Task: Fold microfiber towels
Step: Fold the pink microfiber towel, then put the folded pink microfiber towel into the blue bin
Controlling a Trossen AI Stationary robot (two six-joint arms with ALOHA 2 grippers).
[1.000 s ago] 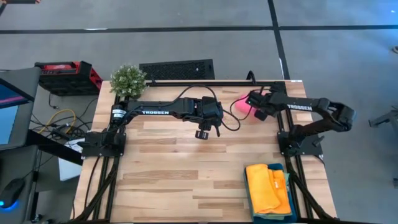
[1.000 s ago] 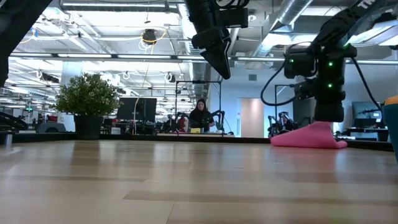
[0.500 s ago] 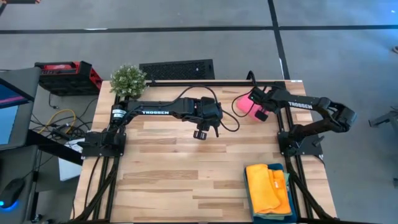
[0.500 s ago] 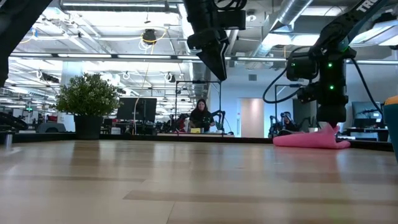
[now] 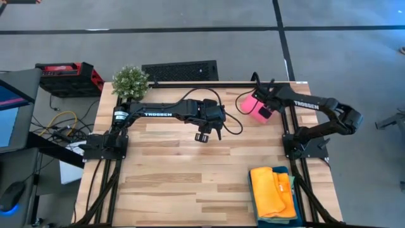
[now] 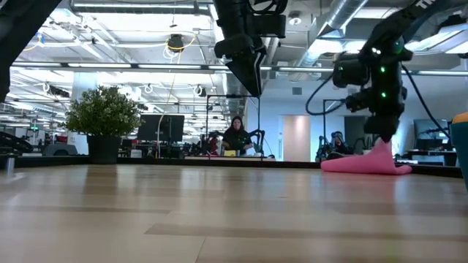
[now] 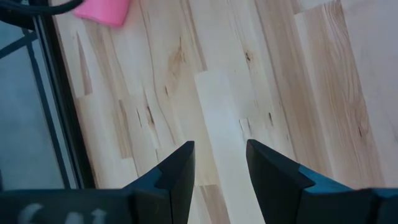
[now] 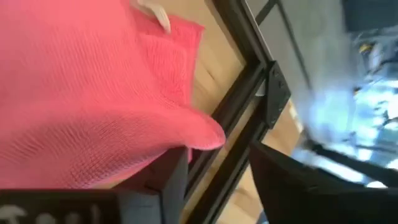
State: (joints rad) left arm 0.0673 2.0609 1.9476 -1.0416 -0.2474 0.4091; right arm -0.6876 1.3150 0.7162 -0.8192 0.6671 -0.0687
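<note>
Left to right: our left gripper (image 5: 201, 136) hangs above the bare middle of the surface (image 5: 190, 183), fingers (image 7: 180, 168) well apart with nothing between them, same pose as a second ago, so that arm is just waiting. Farther right, at the back right corner of the surface, sits the hot pink towel (image 5: 251, 104), bunched in a low heap close to the black frame rail (image 8: 245, 87) at the edge. What changed: a second ago our right gripper (image 5: 266, 111) was clamped on this towel; now its fingers have parted and pulled up a little, and the cloth still peaks up at them. From the low view a peak of the pink cloth still reaches up to the right fingers (image 6: 381, 135), and the right wrist view shows fabric lying over one finger, so we can't tell if it's fully free or just draped there; we read it as let go, not gripped. Nearest the front right, the dark teal tray (image 5: 254, 209) holds the orange towel (image 5: 272, 193) folded on top, with a yellow towel (image 5: 260, 173) edge showing under it. Our take: pink has been dropped at the back corner still crumpled, not flat, so the fold on it isn't started; next we'd need to regrasp a corner and spread it out toward the open middle, away from the rail.
</note>
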